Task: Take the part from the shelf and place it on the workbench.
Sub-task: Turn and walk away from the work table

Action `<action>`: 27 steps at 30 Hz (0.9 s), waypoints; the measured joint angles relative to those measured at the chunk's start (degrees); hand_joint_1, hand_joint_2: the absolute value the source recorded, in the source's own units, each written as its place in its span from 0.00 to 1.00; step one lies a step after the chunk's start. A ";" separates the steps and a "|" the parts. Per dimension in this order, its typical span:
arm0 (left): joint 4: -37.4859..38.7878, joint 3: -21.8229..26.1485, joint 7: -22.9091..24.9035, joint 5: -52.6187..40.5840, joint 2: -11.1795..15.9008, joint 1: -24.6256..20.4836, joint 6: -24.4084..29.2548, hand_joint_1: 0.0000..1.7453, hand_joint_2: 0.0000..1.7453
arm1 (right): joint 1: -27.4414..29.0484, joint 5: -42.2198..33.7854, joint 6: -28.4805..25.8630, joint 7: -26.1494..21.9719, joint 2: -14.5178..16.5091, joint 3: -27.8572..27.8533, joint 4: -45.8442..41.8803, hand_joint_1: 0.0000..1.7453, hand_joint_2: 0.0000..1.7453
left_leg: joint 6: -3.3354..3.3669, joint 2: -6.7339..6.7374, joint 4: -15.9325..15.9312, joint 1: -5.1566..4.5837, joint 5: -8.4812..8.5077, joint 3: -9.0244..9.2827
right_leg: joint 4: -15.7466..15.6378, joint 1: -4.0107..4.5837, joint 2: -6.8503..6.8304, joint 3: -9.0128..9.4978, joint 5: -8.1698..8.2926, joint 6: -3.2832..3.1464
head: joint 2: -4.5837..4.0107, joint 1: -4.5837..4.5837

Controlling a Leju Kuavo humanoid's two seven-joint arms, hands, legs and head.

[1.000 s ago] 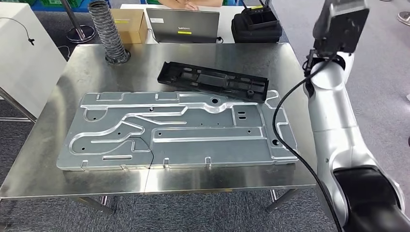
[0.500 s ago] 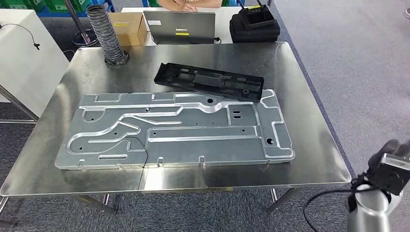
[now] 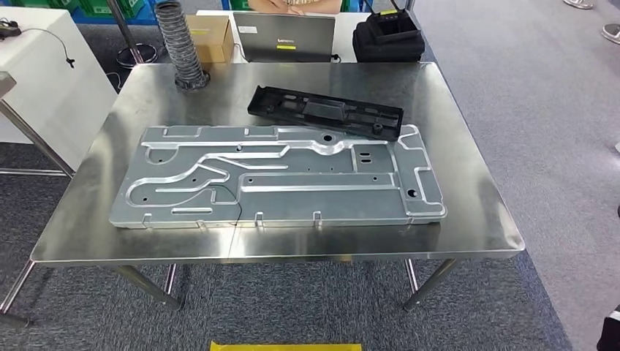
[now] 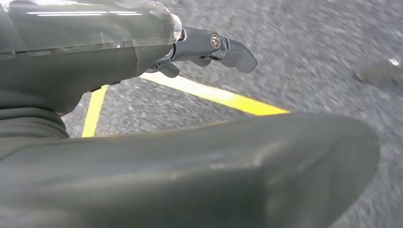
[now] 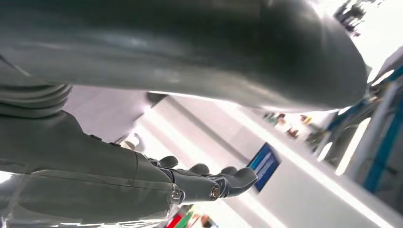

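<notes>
Now black part (image 3: 325,112) lying aslant on workbench (image 3: 468,212), near right end overlapping far edge of big alu plate (image 3: 278,175), prob. set down & task near done; left hand (image 4: 209,47) & right hand (image 5: 209,183) holding nothing, fingers extended, loosely apart.

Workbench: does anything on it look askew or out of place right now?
The black plastic part lies at a slant, and its near right end rests on the far edge of the big metal panel instead of flat on the workbench. Nothing looks spilled or damaged.
</notes>
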 joint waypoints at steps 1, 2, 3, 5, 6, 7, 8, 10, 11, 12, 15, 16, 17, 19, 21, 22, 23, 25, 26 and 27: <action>-0.01 0.01 -0.01 -0.12 -0.02 -0.01 -0.01 0.00 0.00 | 0.04 0.80 -0.10 -0.01 0.09 -0.67 0.73 0.00 0.00 | 0.11 0.08 -0.01 -0.06 0.73 -1.01 | 3.74 0.00 -0.01 -0.73 -3.38 0.19 | -0.01 0.00; -0.01 0.03 0.01 -0.25 -0.05 -0.01 -0.01 0.00 0.00 | 0.01 1.75 -0.19 -0.01 0.22 -1.23 1.58 0.00 0.00 | 0.09 0.19 0.04 -0.10 1.41 -1.97 | 7.58 -0.02 -0.02 -1.24 -5.88 0.31 | -0.01 0.00; -0.01 0.04 0.03 -0.37 -0.10 -0.02 -0.01 0.00 0.00 | -0.02 2.72 -0.24 -0.01 0.38 -1.82 2.62 0.00 0.00 | 0.04 0.31 0.12 -0.11 2.08 -2.94 | 10.63 -0.06 -0.02 -1.27 -7.19 0.39 | -0.01 -0.01; -0.01 0.11 0.11 -0.50 -0.27 -0.05 -0.01 0.00 0.00 | -0.04 4.47 -0.39 -0.01 0.77 -3.63 5.25 0.00 0.00 | -0.20 0.44 0.53 -0.01 3.28 -4.93 | 12.05 -0.20 -0.04 0.94 -5.85 0.52 | -0.01 -0.01; -0.01 0.16 0.17 -0.53 -0.37 -0.04 -0.01 0.00 0.00 | -0.06 5.17 -0.50 0.00 0.96 -4.65 6.58 0.00 0.00 | -0.41 0.45 0.94 0.08 3.76 -5.94 | 9.82 -0.31 -0.06 3.46 -4.12 0.61 | -0.01 -0.01; -0.01 0.22 0.25 -0.55 -0.43 -0.04 0.01 0.00 0.00 | -0.12 5.79 -0.63 0.00 1.13 -5.60 7.87 0.00 0.00 | -0.69 0.43 1.48 0.15 4.14 -6.82 | 6.06 -0.45 -0.09 6.68 -2.96 0.69 | -0.01 -0.01; -0.01 0.26 0.33 -0.55 -0.49 -0.06 0.03 0.00 0.00 | -0.28 6.44 -0.74 -0.01 1.26 -6.32 9.02 0.00 0.00 | -1.02 0.44 2.06 0.17 4.43 -7.57 | 1.33 -0.39 -0.11 10.16 -3.10 0.62 | -0.01 -0.01; -0.01 0.33 0.50 -0.47 -0.55 -0.18 0.09 0.00 0.00 | -0.74 8.01 -0.90 -0.03 1.47 -7.41 11.19 0.00 0.00 | -1.73 0.52 2.78 0.11 5.09 -8.27 | -5.29 -0.11 -0.08 14.53 -4.82 -0.24 | -0.01 -0.01; -0.01 0.39 0.55 -0.40 -0.58 -0.27 0.14 0.00 0.00 | -0.96 8.96 -1.08 -0.05 1.55 -7.96 12.40 0.00 0.00 | -2.08 0.57 2.86 0.13 5.52 -8.38 | -6.53 0.16 -0.06 15.13 -5.43 -0.85 | -0.01 0.00; -0.01 0.51 0.58 -0.33 -0.60 -0.33 0.22 0.00 0.00 | -1.12 9.91 -1.48 -0.07 1.66 -8.50 13.85 0.00 0.00 | -2.45 0.58 2.83 0.17 5.91 -8.43 | -6.52 0.20 -0.11 14.87 -5.14 -1.53 | -0.01 0.01; -0.01 1.16 0.54 -0.14 -0.67 -0.24 0.61 0.00 0.00 | -1.75 12.74 -3.89 -0.07 1.81 -9.34 19.66 0.00 0.00 | -3.27 0.47 6.05 0.50 1.94 -9.72 | -6.54 0.24 -0.52 13.35 -3.41 -3.18 | -0.01 0.00; -0.01 1.37 0.49 -0.12 -0.73 -0.22 0.68 0.00 0.00 | -2.06 13.91 -4.90 -0.07 1.77 -9.37 22.07 0.00 0.00 | -3.37 0.45 9.13 0.60 -1.18 -10.56 | -6.53 0.34 -0.60 12.58 -2.76 -3.53 | -0.01 -0.01; -0.01 1.52 0.42 -0.13 -0.81 -0.24 0.70 0.00 0.00 | -2.41 15.31 -6.00 -0.07 1.71 -9.39 24.76 0.00 0.00 | -3.42 0.45 12.84 0.60 -4.06 -11.39 | -6.50 0.49 -0.59 11.72 -2.08 -3.76 | -0.01 -0.01; -0.01 1.75 0.22 -0.27 -0.93 -0.31 0.68 0.00 0.00 | -3.28 18.72 -8.56 0.41 1.49 -9.63 31.30 0.00 0.00 | -3.30 0.45 18.83 0.58 -6.15 -11.90 | -6.39 0.90 -0.59 9.81 -0.65 -3.96 | -0.01 -0.01; -0.01 1.93 0.09 -0.52 -1.02 -0.34 0.63 0.00 0.00 | -4.23 22.10 -10.98 2.49 1.22 -10.16 38.66 0.00 0.00 | -2.68 0.44 18.42 0.41 -3.36 -9.24 | -6.22 1.40 -0.58 7.77 0.77 -4.01 | -0.01 -0.01; -0.01 2.01 0.07 -0.66 -1.06 -0.39 0.60 0.00 0.00 | -4.59 23.60 -11.83 4.01 1.13 -10.39 42.06 0.00 0.00 | -2.16 0.43 15.49 0.22 -1.81 -6.51 | -6.12 1.61 -0.58 6.82 1.46 -4.01 | -0.01 -0.01; -0.01 2.05 0.07 -0.79 -1.08 -0.46 0.58 0.00 0.00 | -4.81 24.80 -12.35 5.55 1.10 -10.52 44.76 0.00 0.00 | -1.53 0.42 11.29 -0.06 -1.44 -3.14 | -6.00 1.74 -0.60 6.06 2.08 -3.95 | 0.00 -0.01; -0.01 2.09 0.02 -1.04 -1.14 -0.66 0.56 0.00 0.00 | -5.10 26.96 -13.06 8.67 1.15 -10.56 48.84 0.00 0.00 | -0.71 0.42 2.75 -0.58 -2.86 2.81 | -5.87 1.78 -0.69 5.27 3.17 -3.61 | 0.00 -0.01; -0.01 2.10 -0.02 -1.14 -1.20 -0.75 0.56 0.00 0.00 | -5.34 27.97 -13.25 10.53 1.17 -10.56 50.56 0.00 0.00 | -0.48 0.43 0.25 -0.81 -3.68 4.28 | -5.91 1.66 -0.75 5.17 3.67 -3.33 | 0.00 -0.01; -0.01 2.13 -0.04 -1.22 -1.26 -0.81 0.57 0.00 0.00 | -5.61 28.98 -13.31 12.57 1.17 -10.56 52.18 0.00 0.00 | -0.37 0.45 -0.97 -0.94 -3.66 4.68 | -6.01 1.57 -0.77 5.12 4.21 -3.00 | -0.01 -0.01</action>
